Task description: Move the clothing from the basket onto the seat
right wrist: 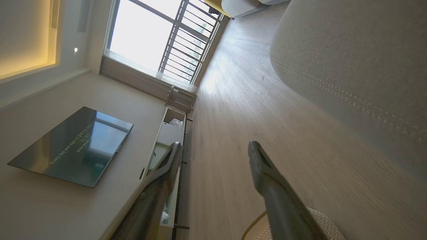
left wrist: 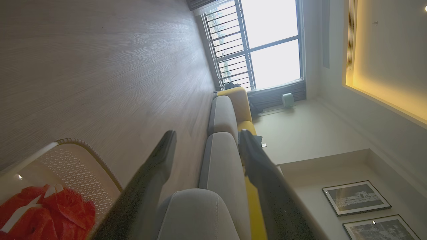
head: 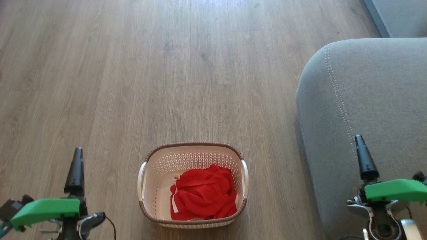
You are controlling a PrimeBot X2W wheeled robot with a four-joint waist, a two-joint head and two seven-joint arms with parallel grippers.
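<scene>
Red soft fabric clothing (head: 201,193) sits bunched across the middle and near right of the cream-white perforated plastic basket (head: 160,166), which stands on the pale wood floor (head: 133,83). The big grey upholstered seat (head: 367,100) is to the basket's right, not touching it. You should expect the clothing to be light, limp and shapeless; it will drape and may snag the rim. Pinch a raised fold on top of the heap. Left gripper (left wrist: 207,133): jaws spread wide and empty, off the basket's left side. Right gripper (right wrist: 213,143): also wide and empty, near the seat's left edge.
</scene>
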